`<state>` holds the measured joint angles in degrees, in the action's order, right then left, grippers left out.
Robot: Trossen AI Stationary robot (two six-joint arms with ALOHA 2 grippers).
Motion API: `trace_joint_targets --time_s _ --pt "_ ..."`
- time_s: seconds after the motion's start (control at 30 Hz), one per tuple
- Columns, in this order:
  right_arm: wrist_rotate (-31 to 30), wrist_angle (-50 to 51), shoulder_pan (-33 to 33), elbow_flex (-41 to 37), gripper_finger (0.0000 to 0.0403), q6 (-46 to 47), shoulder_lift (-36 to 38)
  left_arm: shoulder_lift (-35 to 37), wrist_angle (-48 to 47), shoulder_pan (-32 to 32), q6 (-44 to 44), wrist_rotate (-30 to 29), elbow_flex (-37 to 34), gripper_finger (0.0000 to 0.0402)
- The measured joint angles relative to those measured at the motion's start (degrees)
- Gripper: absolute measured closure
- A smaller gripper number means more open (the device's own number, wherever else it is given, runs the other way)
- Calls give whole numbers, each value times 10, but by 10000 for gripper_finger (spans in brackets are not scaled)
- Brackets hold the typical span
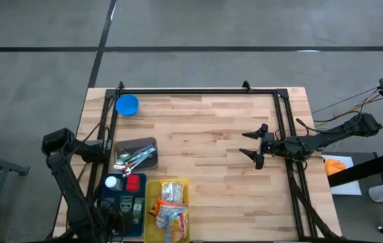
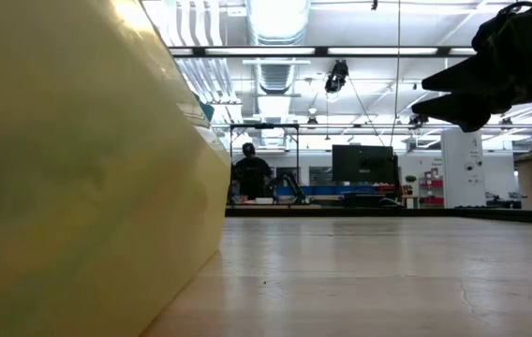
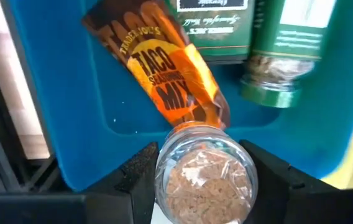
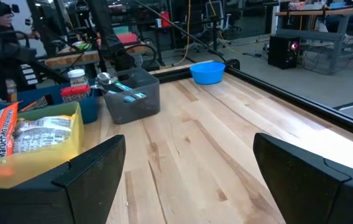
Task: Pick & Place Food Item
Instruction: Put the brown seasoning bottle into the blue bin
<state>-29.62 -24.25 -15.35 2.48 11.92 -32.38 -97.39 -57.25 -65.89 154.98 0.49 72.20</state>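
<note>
One wooden table (image 1: 212, 155) carries three containers along its left side: one blue bin (image 1: 114, 202), one yellow bin (image 1: 152, 202) and one grey bin (image 1: 141, 145) of cutlery. One blue bowl (image 1: 127, 104) sits alone near the far left corner.

The yellow bin holds a few snack packets (image 1: 171, 209), too overlapped to count. In the blue bin lie one taco seasoning packet (image 3: 164, 78) and one green-lidded jar (image 3: 282, 56).

The left gripper (image 3: 204, 186) is over the blue bin, its fingers part-closed against either side of a clear spice jar, whose long axis points straight out from the wrist camera.

The right gripper (image 1: 255, 145) hovers above the table's right half, jaws spread wide and holding nothing.
</note>
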Motion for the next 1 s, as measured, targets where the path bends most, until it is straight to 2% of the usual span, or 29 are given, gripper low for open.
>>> trace_joint_targets --time_s 0.43,0.73,1.0 --pt "-1 0 0 0 52 0 0 -67 -17 0 -1 19 -1 216" --pt "0 0 0 0 52 0 0 -86 -8 -1 10 25 -2 213" --pt "0 0 0 0 52 0 0 -86 1 -1 4 1 -2 146"
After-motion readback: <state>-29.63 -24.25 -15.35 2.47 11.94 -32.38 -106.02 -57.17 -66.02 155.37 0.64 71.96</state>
